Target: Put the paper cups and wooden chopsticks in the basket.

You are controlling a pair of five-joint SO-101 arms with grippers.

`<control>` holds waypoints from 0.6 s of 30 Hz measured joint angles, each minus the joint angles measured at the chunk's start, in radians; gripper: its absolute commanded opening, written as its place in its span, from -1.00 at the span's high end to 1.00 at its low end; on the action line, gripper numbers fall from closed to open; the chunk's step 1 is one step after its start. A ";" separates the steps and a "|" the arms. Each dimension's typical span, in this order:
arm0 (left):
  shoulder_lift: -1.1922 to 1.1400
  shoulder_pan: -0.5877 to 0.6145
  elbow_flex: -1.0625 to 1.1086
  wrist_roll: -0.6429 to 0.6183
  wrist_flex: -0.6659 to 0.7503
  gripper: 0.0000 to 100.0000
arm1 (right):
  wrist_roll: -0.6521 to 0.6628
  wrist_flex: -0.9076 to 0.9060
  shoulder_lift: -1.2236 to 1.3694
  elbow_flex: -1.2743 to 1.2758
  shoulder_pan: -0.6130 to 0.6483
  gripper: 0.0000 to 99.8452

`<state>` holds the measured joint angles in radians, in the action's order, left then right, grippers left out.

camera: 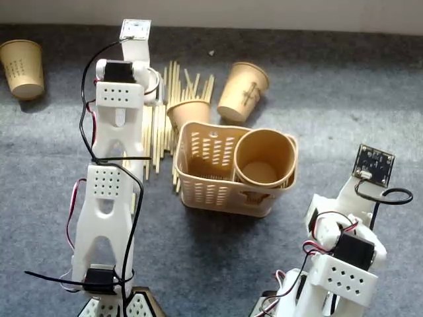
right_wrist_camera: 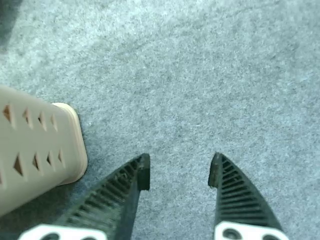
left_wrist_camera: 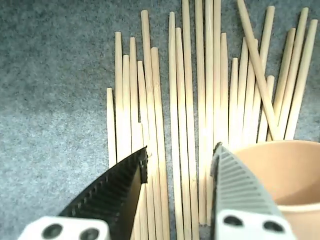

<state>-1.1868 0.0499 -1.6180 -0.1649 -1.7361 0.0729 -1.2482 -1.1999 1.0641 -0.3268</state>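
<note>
Many wooden chopsticks (left_wrist_camera: 195, 100) lie side by side on the grey carpet, left of the basket (camera: 198, 188) in the high view (camera: 158, 132). My left gripper (left_wrist_camera: 180, 156) hangs open just above them, several sticks between its fingers. A paper cup (left_wrist_camera: 287, 170) stands upright right beside it, against the basket's far rim (camera: 188, 112). Another cup (camera: 264, 158) stands inside the basket. One cup (camera: 243, 91) lies beyond the basket and one (camera: 23, 69) at the far left. My right gripper (right_wrist_camera: 180, 170) is open over bare carpet beside the basket's corner (right_wrist_camera: 35, 145).
The left arm (camera: 117, 105) stretches up the left side of the table, over part of the chopstick pile. The right arm (camera: 347, 251) sits folded at the near right, with grey carpet between it and the basket.
</note>
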 measured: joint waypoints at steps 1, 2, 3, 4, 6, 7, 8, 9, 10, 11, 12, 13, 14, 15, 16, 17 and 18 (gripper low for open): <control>0.000 -0.003 0.000 0.000 0.000 0.76 | 0.000 0.000 0.000 0.000 0.000 0.59; 0.000 -0.011 0.000 -0.002 0.000 0.77 | 0.000 0.000 0.000 0.000 0.000 0.59; 0.000 -0.020 0.000 -0.002 0.000 0.75 | 0.000 0.000 0.000 0.000 0.000 0.59; 0.000 -0.032 0.000 -0.002 0.000 0.72 | 0.000 0.000 0.000 0.000 0.000 0.59; 0.000 -0.060 0.000 0.000 0.000 0.64 | 0.000 0.000 0.000 0.000 0.000 0.59; 0.000 -0.072 0.000 -0.006 0.000 0.59 | 0.000 0.000 0.000 0.000 0.000 0.59; 0.000 -0.081 0.000 -0.021 0.002 0.53 | 0.000 0.000 0.000 0.000 0.000 0.59; 0.000 -0.086 0.000 -0.052 0.002 0.48 | 0.000 0.000 0.000 0.000 0.000 0.59; 0.000 -0.087 0.000 -0.095 -0.002 0.44 | 0.000 0.000 0.000 0.000 0.000 0.59; 0.000 -0.087 0.000 -0.137 -0.008 0.41 | 0.000 0.000 0.000 0.000 0.000 0.59; 0.000 -0.087 0.000 -0.178 -0.008 0.40 | 0.000 0.000 0.000 0.000 0.000 0.59; 0.000 -0.087 0.000 -0.215 -0.008 0.40 | 0.000 0.000 0.000 0.000 0.000 0.59; 0.000 -0.087 0.000 -0.245 -0.008 0.40 | 0.000 0.000 0.000 0.000 0.000 0.59; 0.000 -0.087 0.000 -0.272 -0.008 0.40 | 0.000 0.000 0.000 0.000 0.000 0.59; 0.000 -0.087 0.000 -0.293 -0.008 0.40 | 0.000 0.000 0.000 0.000 0.000 0.59; 0.000 -0.087 0.000 -0.313 -0.008 0.40 | 0.000 0.000 0.000 0.000 0.000 0.59; 0.000 -0.087 0.000 -0.331 -0.008 0.40 | 0.000 0.000 0.000 0.000 0.000 0.59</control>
<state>-1.1868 -0.0376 -1.6180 -0.4964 -1.7438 0.0729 -1.2482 -1.1999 1.0641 -0.3268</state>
